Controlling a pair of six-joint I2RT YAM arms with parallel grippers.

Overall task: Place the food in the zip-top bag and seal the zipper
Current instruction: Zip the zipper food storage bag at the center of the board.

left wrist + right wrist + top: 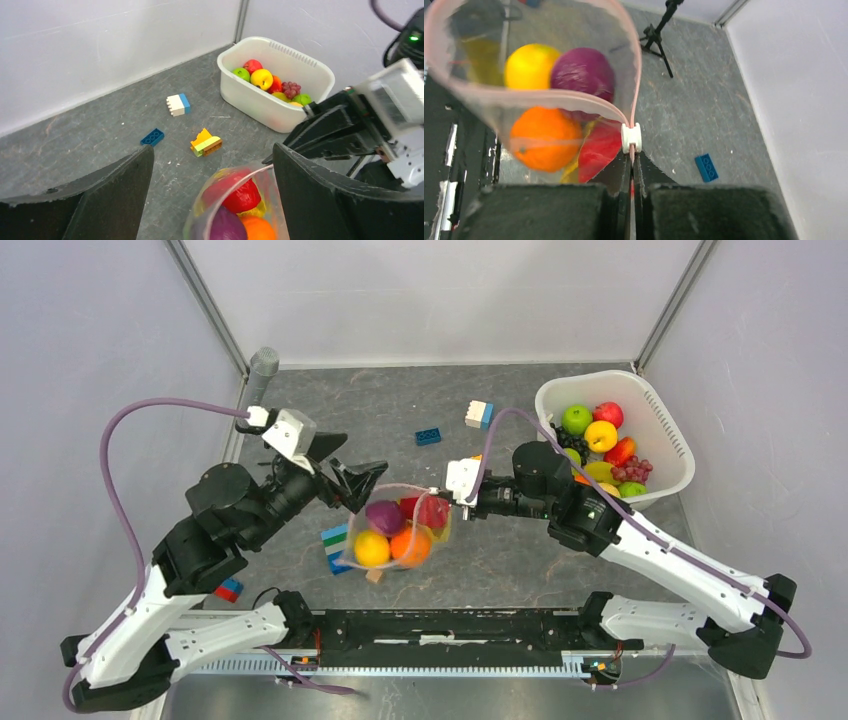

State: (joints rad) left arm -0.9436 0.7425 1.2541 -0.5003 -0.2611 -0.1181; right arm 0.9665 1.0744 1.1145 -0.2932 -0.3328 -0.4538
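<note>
Big grey bench (500,560) under everything. At the far right corner, a white basket (672,432) heaped with toy fruit (600,435). In the middle of the bench, the clear zip-top bag (398,528), mouth wide open, with purple, yellow, orange and red food (384,517) inside. Left hand (212,160) spread wide over the bag's mouth, holding nothing. Right hand (632,165) squeezed tight on the pink zipper (638,75) at the bag's right end, just beside the little white slider (631,138). Stacked coloured blocks (336,545) just beside the bag's left side. Farther back, a white-and-blue block (479,414) and a small blue block (428,436), both well apart from the bag.
</note>
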